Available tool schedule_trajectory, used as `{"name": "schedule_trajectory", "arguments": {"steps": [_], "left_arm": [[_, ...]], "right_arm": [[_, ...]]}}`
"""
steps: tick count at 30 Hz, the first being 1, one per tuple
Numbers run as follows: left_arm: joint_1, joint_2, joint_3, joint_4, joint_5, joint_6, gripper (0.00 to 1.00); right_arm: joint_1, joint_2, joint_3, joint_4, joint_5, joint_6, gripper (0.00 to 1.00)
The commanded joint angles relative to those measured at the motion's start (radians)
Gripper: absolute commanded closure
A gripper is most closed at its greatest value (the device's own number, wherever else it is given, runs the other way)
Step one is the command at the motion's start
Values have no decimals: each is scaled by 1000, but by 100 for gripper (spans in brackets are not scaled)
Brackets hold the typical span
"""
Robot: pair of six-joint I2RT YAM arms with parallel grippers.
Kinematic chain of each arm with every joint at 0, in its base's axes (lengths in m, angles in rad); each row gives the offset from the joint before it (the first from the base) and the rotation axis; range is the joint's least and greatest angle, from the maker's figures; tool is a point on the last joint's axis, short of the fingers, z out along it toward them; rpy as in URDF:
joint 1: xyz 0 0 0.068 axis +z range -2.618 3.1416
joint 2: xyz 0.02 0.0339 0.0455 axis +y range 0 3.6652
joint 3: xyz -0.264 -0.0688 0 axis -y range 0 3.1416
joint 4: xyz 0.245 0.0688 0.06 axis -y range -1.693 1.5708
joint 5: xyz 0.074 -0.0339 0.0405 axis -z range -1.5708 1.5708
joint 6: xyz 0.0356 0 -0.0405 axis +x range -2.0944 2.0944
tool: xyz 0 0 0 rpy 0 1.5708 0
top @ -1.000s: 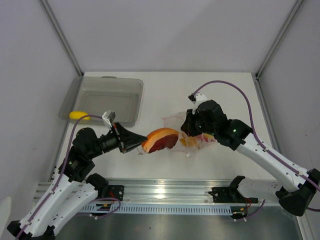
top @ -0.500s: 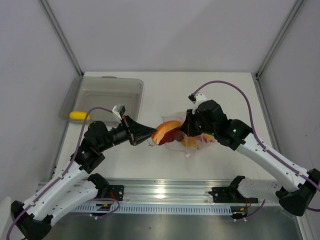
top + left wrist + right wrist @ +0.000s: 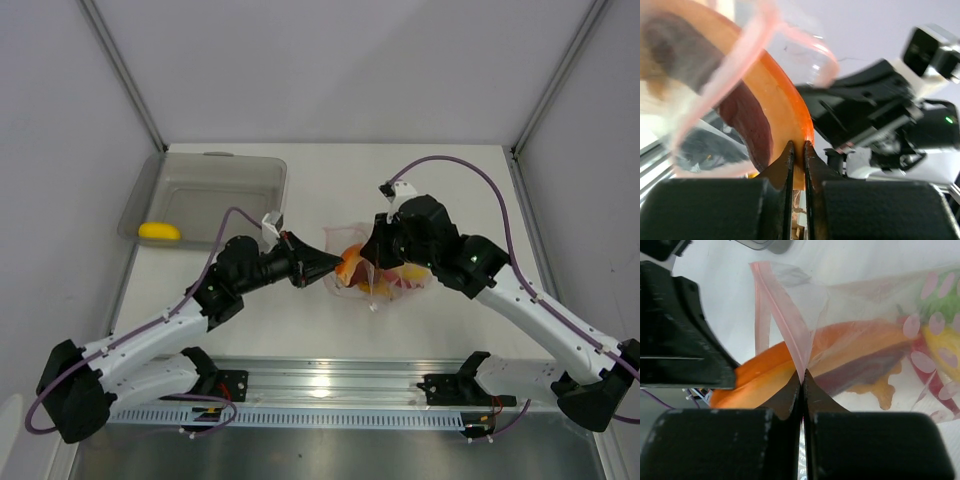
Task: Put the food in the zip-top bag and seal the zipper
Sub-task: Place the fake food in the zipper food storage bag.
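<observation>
My left gripper (image 3: 334, 263) (image 3: 799, 146) is shut on the orange-red slice (image 3: 352, 263) (image 3: 765, 107) and holds it partway inside the open mouth of the clear zip-top bag (image 3: 385, 275). My right gripper (image 3: 372, 255) (image 3: 802, 374) is shut on the bag's pinkish-red zipper strip (image 3: 785, 322) and holds the mouth up. The slice (image 3: 790, 367) shows through the plastic. Inside the bag lie yellow pieces (image 3: 945, 355), a red chili (image 3: 935, 380), orange bits (image 3: 880, 387) and a green round fruit (image 3: 940, 297). A yellow piece (image 3: 159, 231) lies in the grey tray.
The grey translucent tray (image 3: 215, 180) stands at the back left. A metal rail (image 3: 330, 385) runs along the table's near edge. Frame posts stand at both back corners.
My left gripper has moved right with the orange-red slice, from beside the bag into its open mouth. My right gripper has kept hold of the bag's mouth.
</observation>
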Motion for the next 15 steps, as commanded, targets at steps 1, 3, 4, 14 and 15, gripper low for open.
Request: {"name": "schedule_trajectory", "arguments": {"steps": [1,3,4,14,15], "left_arm": [[-17,47,23,118,-12,14,99],[-20,74,53,76,-11,40,100],[-20,85,59,67,-9,68,99],[-14,249,264,-299,-41,332,99],[-15,265,292,-354,-57,371,99]], "right_arm": [[3,-3,54,9,1,26,100],[3,-2,56,6,1,31,100],[5,2,56,5,1,32,100],[5,15,33,3,1,43,100],[5,17,30,2,1,46,100]]}}
